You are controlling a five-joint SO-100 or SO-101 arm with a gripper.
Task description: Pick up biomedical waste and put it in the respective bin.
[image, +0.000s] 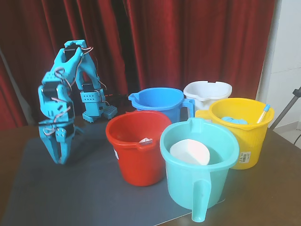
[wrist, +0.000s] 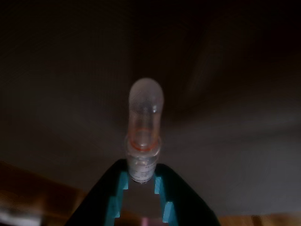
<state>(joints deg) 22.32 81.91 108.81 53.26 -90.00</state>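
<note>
In the wrist view, my gripper is shut on the lower end of the biomedical waste. It is a small clear vial with a rounded whitish end and a thin red ring, and it sticks out past the fingertips. In the fixed view the blue gripper points down at the left of the dark mat, left of the red bucket. I cannot make out the vial in the fixed view. I cannot tell whether it touches the mat.
Several buckets stand clustered on the right. They are a teal bucket holding a white piece, a blue bucket, a white bucket, and a yellow bucket with a blue-tipped stick. The arm's base is to the left of them, at the back.
</note>
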